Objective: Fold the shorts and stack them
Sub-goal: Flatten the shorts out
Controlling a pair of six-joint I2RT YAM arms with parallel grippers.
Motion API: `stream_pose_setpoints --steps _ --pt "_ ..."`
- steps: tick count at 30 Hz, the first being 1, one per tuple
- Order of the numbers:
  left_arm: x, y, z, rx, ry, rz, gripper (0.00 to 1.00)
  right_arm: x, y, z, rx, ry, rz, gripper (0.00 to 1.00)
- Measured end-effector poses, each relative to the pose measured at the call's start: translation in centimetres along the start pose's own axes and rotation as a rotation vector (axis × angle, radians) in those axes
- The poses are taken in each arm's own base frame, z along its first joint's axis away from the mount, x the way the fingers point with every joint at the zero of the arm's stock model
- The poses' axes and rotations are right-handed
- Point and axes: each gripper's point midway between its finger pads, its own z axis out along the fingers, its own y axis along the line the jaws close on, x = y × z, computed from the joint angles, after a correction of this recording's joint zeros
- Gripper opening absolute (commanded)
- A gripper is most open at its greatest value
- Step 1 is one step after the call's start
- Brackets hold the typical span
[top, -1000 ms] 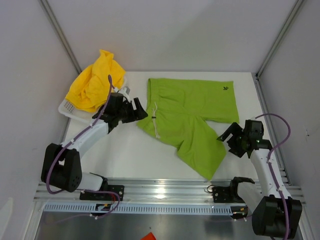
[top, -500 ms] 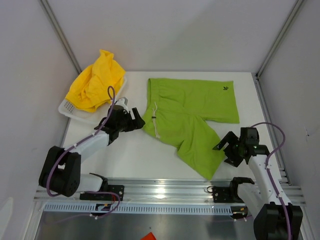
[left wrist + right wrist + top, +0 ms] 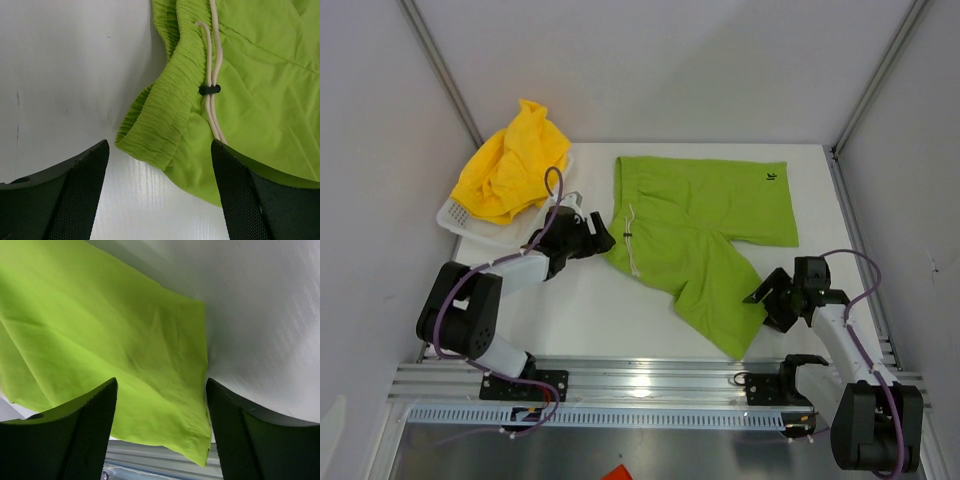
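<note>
— Both arms have slid in toward the green shorts [image 3: 700, 215], spread on the table [image 3: 570, 300]; yellow shorts [image 3: 510, 165] fill the basket [image 3: 455, 215], upper left.
— Jaws?
— Left jaws apart at the waistband [image 3: 160, 125], right jaws apart over the leg hem [image 3: 195, 390]. First fold: pinch both next. Logo [image 3: 771, 176] unreadable.

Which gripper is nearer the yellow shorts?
Left. The left gripper hovers at the waistband of the green shorts, right of the yellow shorts; the right gripper is far across, at the green leg hem.

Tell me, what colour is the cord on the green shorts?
Off-white drawstring; the left wrist view shows it best.
</note>
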Motion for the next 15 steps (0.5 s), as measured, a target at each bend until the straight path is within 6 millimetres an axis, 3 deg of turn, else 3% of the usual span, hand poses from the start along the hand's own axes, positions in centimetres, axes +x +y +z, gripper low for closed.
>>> stream_pose_setpoints --steps 3,4,6,15 --pt "-0.2 0.0 0.2 0.001 -0.009 0.000 0.85 -0.6 0.4 0.0 -0.016 -0.027 -0.003 0.49" --pt "-0.4 0.1 0.2 0.002 -0.014 -0.001 0.84 -0.8 0.5 0.0 -0.019 -0.038 -0.003 0.38" --pt "-0.6 0.2 0.5 0.007 -0.022 -0.004 0.84 -1.2 0.7 0.1 -0.025 -0.057 -0.005 0.29" --pt "0.8 0.9 2.5 0.026 0.016 -0.013 0.75 -2.3 0.6 0.6 -0.005 -0.098 -0.007 0.17"
